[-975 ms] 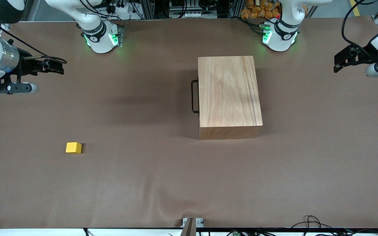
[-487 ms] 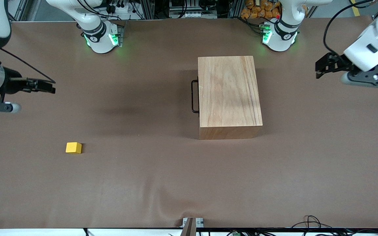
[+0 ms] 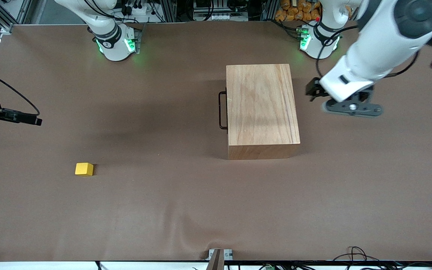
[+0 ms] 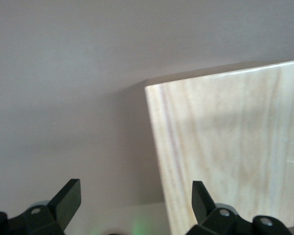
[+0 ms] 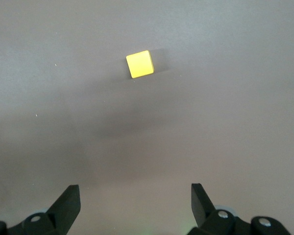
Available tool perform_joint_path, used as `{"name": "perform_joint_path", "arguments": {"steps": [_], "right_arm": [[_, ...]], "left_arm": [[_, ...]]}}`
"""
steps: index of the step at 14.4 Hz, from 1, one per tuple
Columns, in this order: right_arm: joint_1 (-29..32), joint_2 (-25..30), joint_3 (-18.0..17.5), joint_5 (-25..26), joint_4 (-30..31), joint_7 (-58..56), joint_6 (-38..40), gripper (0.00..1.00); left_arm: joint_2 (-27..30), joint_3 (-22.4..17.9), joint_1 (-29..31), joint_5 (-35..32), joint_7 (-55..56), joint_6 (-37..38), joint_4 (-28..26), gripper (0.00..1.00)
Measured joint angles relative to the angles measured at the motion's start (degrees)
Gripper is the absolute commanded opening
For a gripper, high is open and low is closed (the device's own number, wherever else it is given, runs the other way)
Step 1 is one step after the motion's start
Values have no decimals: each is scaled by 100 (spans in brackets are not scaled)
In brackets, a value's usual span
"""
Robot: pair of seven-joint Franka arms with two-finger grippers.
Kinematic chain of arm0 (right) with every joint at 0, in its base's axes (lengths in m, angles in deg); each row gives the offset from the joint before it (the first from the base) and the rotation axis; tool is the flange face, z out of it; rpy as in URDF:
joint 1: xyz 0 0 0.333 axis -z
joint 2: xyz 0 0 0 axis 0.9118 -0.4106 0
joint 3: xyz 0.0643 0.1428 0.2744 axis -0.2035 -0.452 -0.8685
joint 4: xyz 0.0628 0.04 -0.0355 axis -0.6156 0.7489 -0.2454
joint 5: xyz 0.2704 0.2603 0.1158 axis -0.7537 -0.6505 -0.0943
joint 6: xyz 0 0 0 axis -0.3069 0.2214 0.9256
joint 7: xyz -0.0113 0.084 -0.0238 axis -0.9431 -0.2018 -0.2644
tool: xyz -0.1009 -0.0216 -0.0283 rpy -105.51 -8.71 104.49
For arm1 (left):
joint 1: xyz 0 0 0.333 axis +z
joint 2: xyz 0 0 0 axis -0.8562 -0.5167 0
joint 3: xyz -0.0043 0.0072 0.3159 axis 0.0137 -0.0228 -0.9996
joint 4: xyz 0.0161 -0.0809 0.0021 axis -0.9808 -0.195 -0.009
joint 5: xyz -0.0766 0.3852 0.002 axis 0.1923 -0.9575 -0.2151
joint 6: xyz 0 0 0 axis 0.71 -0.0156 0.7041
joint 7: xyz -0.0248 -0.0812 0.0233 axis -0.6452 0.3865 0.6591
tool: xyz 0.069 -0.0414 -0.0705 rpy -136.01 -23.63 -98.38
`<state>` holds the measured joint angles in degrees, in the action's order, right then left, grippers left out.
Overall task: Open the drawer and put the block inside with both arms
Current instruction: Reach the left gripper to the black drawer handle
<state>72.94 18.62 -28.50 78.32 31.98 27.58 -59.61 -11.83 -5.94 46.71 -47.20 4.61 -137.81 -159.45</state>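
Left tool (image 3: pixel 312 91) moved beside box (image 3: pixel 261 108) | both tools spread, empty | right tool (image 5: pixel 134 203)

No readable text, labels or numbers anywhere in these views.

The wooden box (image 3: pixel 261 106), the block (image 3: pixel 84 169) and the brown table cover (image 3: pixel 163 210) carry no print. Each green-lit arm base (image 3: pixel 115 43) bears a small dark round mark on its black band, too small to read.
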Motion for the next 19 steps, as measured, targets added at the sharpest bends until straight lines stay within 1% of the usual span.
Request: {"name": "perform_joint_path", "arguments": {"steps": [3, 6, 7, 9, 10, 13, 14, 15, 16, 18, 19], "right_arm": [[13, -183, 18, 4, -2, 0, -76, 100], [13, -231, 20, 142, -18, 0, -165, 100], [12, -231, 18, 169, -32, 0, -189, 100], [3, -230, 4, 199, -57, -1, -282, 100], [-10, -230, -3, 202, -65, -2, -370, 100], [-194, -229, -25, 206, -98, -3, -663, 100], [-311, -229, -28, 210, -116, 20, -709, 100], [-422, -229, -30, 215, -133, 91, -724, 100], [-499, -229, -32, 218, -137, 165, -726, 100], [-546, -260, -31, 220, -127, 186, -725, 100], [-561, -299, -31, 220, -113, 186, -724, 100]], "left_arm": [[-577, -16, -505, -46, 449, -79, 453, 100], [-1317, -66, -1258, -702, 1255, -173, 980, 100], [-1582, -141, -1540, -830, 1513, -217, 1154, 100], [-2026, -511, -2118, -898, 1709, -293, 1460, 100], [-2213, -821, -2467, -906, 1715, -312, 1608, 100], [-2674, -1930, -3729, -911, 1717, -434, 1929, 100], [-2790, -2160, -4065, -914, 1733, -532, 1982, 100], [-2881, -2249, -4273, -915, 1758, -652, 2025, 100], [-2941, -2256, -4370, -915, 1768, -757, 2047, 100], [-3010, -2225, -4406, -906, 1790, -943, 2073, 100], [-3039, -2205, -4404, -882, 1968, -1013, 2086, 100]]}}
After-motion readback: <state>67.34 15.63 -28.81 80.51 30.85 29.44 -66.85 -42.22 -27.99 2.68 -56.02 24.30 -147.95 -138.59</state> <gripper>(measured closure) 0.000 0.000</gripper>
